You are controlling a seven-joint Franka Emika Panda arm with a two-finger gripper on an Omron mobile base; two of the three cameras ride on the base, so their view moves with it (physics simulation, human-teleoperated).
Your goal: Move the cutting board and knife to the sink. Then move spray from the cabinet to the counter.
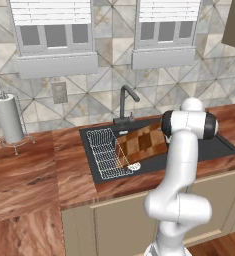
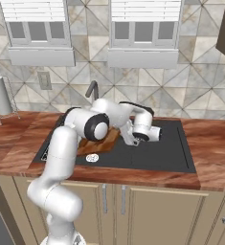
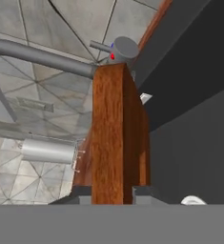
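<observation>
While the fingers pinch the cutting board inside the sink, releasing it should come next.

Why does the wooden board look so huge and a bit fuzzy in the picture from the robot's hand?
In the hand view the cutting board is seen edge-on and very near, so it looks huge and soft, without sharp grain. In the left base view the same board leans in the sink, smaller and crisper, its squares clear. Lighting is even in every view, with no glare.
</observation>
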